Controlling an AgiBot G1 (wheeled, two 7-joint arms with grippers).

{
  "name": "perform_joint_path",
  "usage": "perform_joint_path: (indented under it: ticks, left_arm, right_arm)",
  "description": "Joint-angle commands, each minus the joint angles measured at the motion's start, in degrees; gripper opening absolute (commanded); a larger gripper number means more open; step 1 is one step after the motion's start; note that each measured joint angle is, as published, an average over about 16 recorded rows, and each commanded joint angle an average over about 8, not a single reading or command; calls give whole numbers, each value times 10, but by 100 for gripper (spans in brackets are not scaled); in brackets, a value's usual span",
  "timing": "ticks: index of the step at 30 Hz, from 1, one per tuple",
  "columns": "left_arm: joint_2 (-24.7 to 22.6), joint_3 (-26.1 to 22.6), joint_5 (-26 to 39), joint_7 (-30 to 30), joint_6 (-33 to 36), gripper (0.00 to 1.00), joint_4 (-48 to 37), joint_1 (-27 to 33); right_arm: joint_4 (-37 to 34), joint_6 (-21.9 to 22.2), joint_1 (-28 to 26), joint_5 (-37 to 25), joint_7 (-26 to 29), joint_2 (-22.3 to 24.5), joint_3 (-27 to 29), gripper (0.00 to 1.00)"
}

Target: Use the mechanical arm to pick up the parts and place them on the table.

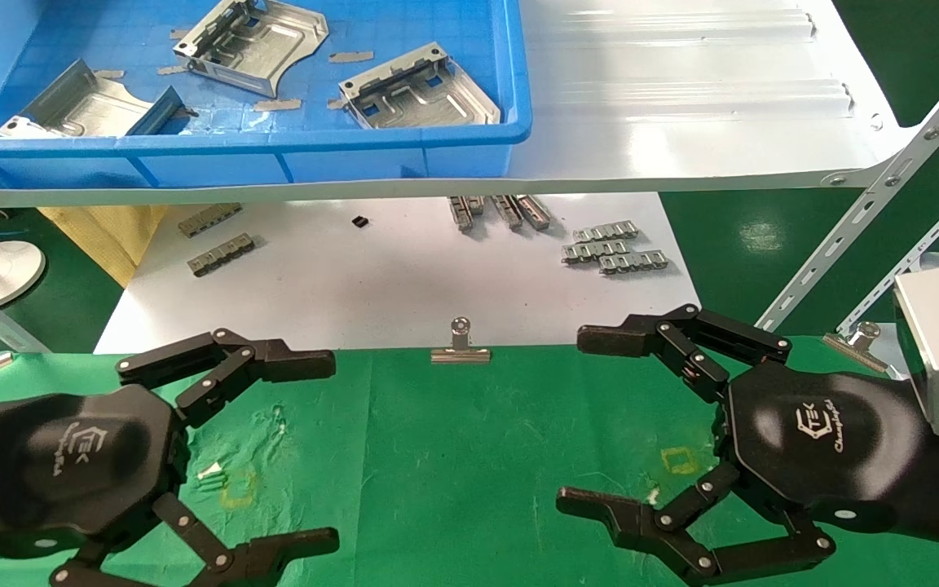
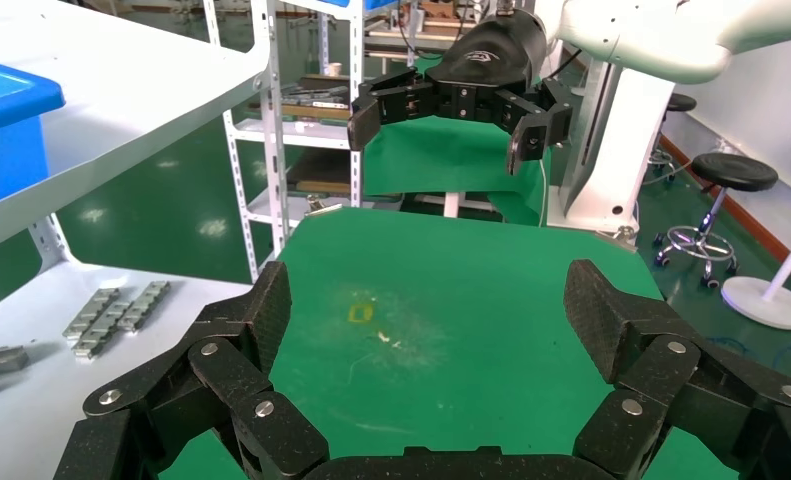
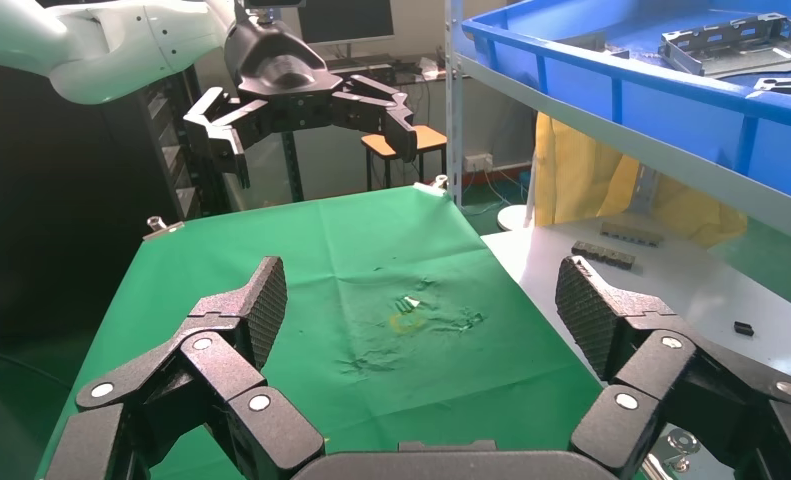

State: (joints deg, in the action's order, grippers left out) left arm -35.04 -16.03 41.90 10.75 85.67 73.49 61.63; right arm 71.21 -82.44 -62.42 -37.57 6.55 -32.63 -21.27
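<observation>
The left gripper [image 1: 274, 448] hovers spread wide and empty over the green table [image 1: 469, 456]. The three metal parts [image 1: 253, 45] lie in the blue bin [image 1: 404, 143] on the shelf above. The right gripper [image 1: 600, 424] hangs equally splayed and empty. Best raise one arm well clear of the bin wall, then descend onto a part's raised rim.

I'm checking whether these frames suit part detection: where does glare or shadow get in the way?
Head view: strong glare washes the white shelf board; the parts in the blue bin stay readable, with bright reflections. Soft shadow lies under the shelf on the white sheet. Wrist views: the green table is evenly lit, with only faint sheen on the floor.
</observation>
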Motion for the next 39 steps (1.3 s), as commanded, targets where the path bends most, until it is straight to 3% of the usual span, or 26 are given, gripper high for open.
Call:
perform_joint_path:
  ticks: [1, 3, 4, 39]
  left_arm:
    - [0, 0, 0, 0, 0, 100, 0, 0]
    - [0, 0, 0, 0, 0, 100, 0, 0]
    - [0, 0, 0, 0, 0, 100, 0, 0]
    - [0, 0, 0, 0, 0, 100, 0, 0]
  right_arm:
    - [0, 0, 0, 0, 0, 0, 0, 32]
    - [0, 0, 0, 0, 0, 0, 0, 7]
    - [0, 0, 0, 0, 0, 0, 0, 0]
    - [0, 0, 0, 0, 0, 0, 0, 0]
